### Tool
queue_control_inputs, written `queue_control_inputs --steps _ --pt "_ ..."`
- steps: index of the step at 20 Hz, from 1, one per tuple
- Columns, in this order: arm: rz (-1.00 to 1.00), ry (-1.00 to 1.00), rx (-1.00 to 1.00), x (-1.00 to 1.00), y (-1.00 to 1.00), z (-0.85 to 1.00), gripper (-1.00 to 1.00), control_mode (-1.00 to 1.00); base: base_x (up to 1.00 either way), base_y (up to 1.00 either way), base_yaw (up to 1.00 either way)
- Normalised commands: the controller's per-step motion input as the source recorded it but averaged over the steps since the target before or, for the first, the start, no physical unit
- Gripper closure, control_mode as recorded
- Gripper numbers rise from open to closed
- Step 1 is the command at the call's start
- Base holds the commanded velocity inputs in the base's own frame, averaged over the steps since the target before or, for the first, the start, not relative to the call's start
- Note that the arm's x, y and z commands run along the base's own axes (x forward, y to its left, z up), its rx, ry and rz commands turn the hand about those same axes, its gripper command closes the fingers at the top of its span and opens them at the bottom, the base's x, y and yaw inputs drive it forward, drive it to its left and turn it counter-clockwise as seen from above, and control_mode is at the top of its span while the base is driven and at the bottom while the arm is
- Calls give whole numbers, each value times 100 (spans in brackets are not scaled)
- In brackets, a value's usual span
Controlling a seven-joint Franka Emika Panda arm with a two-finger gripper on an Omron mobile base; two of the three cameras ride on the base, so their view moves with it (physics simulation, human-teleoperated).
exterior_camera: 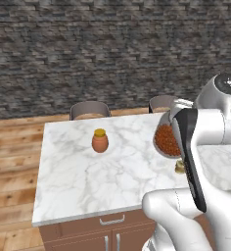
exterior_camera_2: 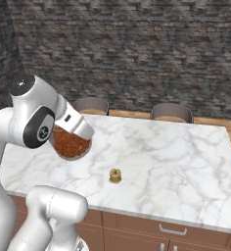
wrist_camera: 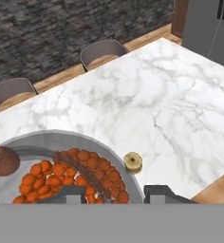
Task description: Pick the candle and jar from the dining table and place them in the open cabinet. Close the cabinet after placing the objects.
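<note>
1. Standing at the left of the dining table [exterior_camera: 78, 171], the orange pot [exterior_camera: 100, 141] is upright.
2. The jar [wrist_camera: 61, 166] is tilted, directly beneath the gripper; whether the finger tips are clamped on it cannot be told.
3. The candle [exterior_camera_2: 115, 175] rests on the marble just beside the jar.
4. Two chairs [exterior_camera_2: 90, 105] stand behind the table.

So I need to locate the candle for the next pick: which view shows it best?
The right base view: the candle stands alone on bare marble, unobstructed. The hand view shows it beside the jar's rim. In the left base view the arm half hides it.
</note>
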Motion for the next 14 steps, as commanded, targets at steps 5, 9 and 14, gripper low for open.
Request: queue_control_inputs --steps 5,9,14 --pt "-2 -1 0 -15 0 3 100 -100 0 0 0" --pt "-7 4 0 -6 0 12 100 -100 0 0 0" --pt "-6 26 0 -1 0 11 100 -100 0 0 0"
